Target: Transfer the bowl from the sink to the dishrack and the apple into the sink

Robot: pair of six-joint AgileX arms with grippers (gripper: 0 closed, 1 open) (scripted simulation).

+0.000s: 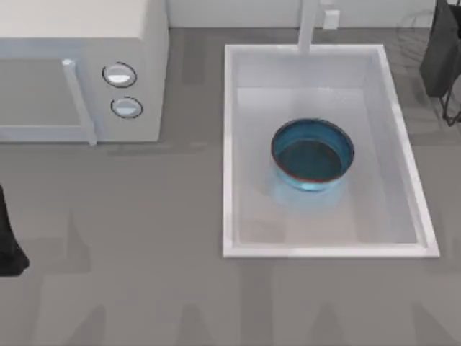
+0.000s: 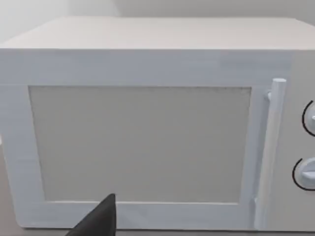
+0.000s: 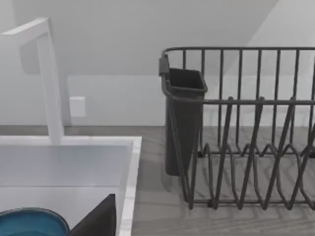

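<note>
Cannot tell how either gripper's jaws stand. Left arm parked at the top view's left edge, facing the microwave (image 1: 79,68). Nothing done yet: bowl (image 1: 312,154) sitting upright mid-frame in the sink (image 1: 230,144); dishrack (image 3: 246,128) empty at upper right. Both transfers left.
</note>
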